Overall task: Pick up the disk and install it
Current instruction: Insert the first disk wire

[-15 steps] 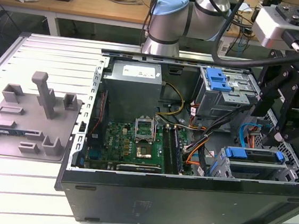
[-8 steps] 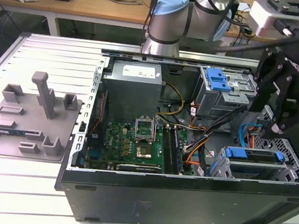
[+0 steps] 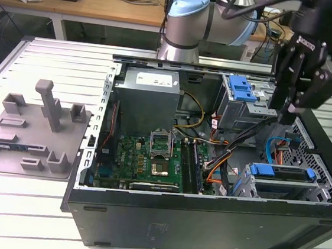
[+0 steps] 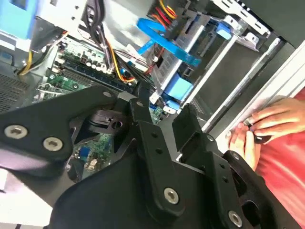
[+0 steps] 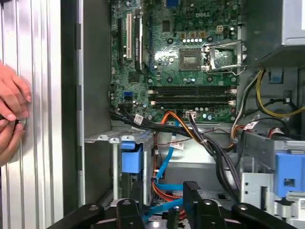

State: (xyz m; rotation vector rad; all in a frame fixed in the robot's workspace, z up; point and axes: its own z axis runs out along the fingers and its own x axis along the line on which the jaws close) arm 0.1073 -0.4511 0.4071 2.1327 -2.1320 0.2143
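Currently the black two-fingered claw (image 3: 286, 110) hangs over the open black computer case (image 3: 203, 223), toward the exterior view's right. Its fingers (image 5: 190, 193) stand apart with nothing held between them. In both wrist views a bright blue data cable (image 5: 164, 162) shows beyond the gap. The flat silver disk (image 3: 282, 172), in its blue plastic carrier frame, sits in a grey metal drive cage (image 3: 243, 183) in the case's near corner, at the exterior view's right. It lies below the claw and apart from it.

A green motherboard (image 3: 150, 158) lies on the case floor, with the boxy grey power supply (image 3: 148, 99) behind it. In the first wrist view a person's hands (image 5: 12, 109) rest on the ribbed metal counter (image 5: 38, 167), just outside the case wall. A grey moulded fixture tray (image 3: 29, 128) lies on the counter at the exterior view's left.
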